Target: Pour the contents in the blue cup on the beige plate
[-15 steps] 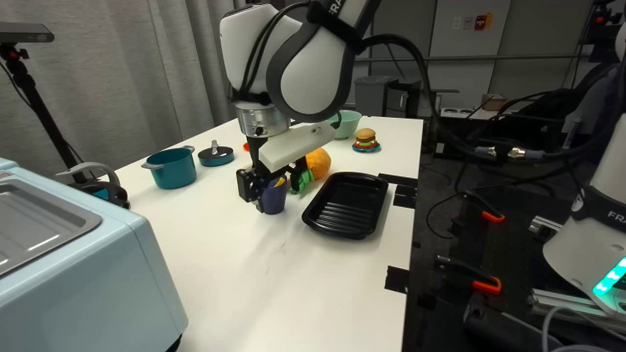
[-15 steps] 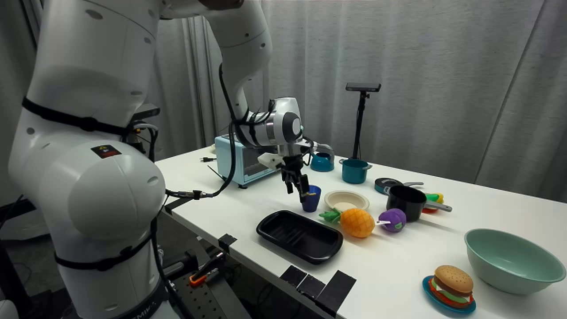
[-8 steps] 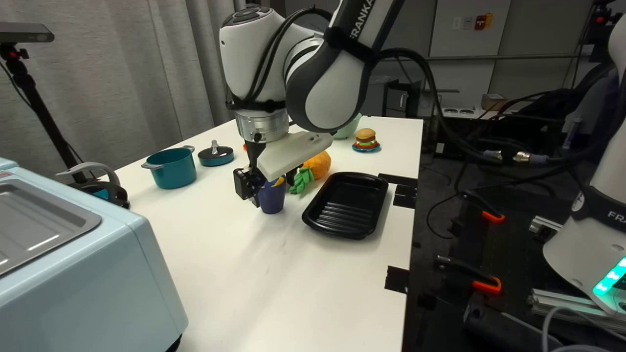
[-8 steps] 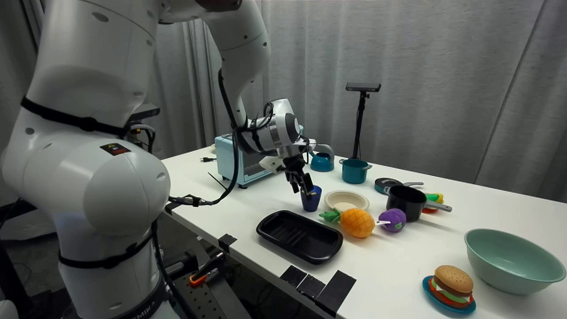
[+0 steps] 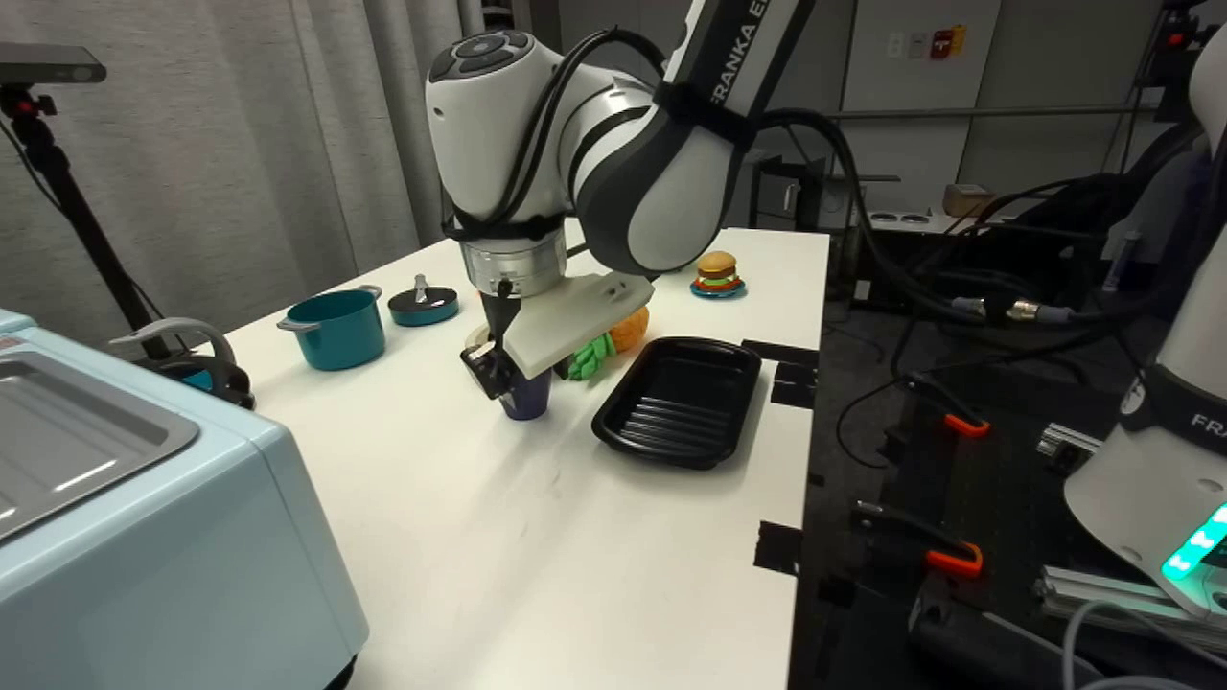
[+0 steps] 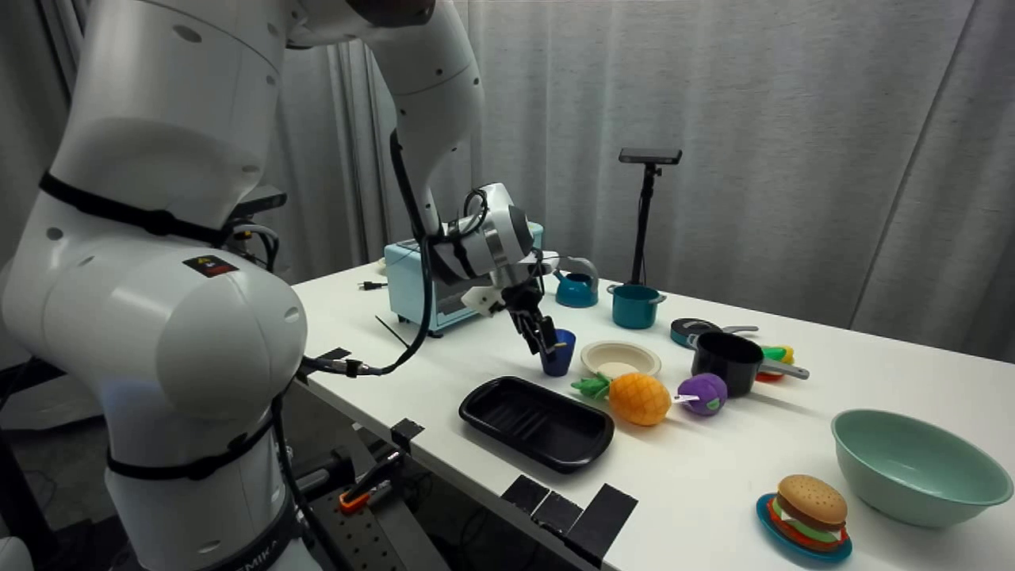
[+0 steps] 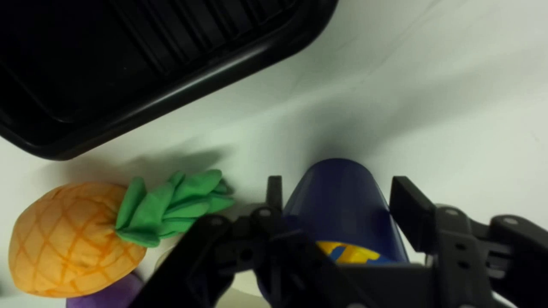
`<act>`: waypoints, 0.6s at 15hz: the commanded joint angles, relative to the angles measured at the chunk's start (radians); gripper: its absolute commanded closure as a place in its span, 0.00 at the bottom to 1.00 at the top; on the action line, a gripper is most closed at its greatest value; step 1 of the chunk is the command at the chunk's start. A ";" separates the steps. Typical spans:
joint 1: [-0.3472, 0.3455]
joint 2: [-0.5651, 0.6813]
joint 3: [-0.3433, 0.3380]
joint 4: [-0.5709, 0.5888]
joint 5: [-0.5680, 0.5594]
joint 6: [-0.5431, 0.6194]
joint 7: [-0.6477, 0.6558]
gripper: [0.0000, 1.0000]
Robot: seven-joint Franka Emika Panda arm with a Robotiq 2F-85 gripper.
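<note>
One hand (image 7: 338, 199) straddles blue cup (image 6: 561, 363); plate (image 6: 622, 354) near.

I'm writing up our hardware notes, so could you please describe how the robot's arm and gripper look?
The arm is white and rounded with dark grey trim, FRANKA lettering, black straps and black cables. A silver collar and an off-white block sit near the gripper, which is black with jointed fingers.

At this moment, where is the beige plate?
In an exterior view, the beige plate sits just right of the blue cup and behind the orange pineapple toy.
</note>
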 commanded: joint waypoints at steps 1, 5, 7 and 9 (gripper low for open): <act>0.000 0.010 -0.012 0.014 -0.072 0.011 0.074 0.63; -0.013 0.013 -0.004 0.016 -0.122 0.000 0.121 0.32; -0.019 0.016 -0.001 0.020 -0.139 -0.003 0.136 0.19; 0.000 0.018 -0.029 0.022 -0.141 0.009 0.143 0.03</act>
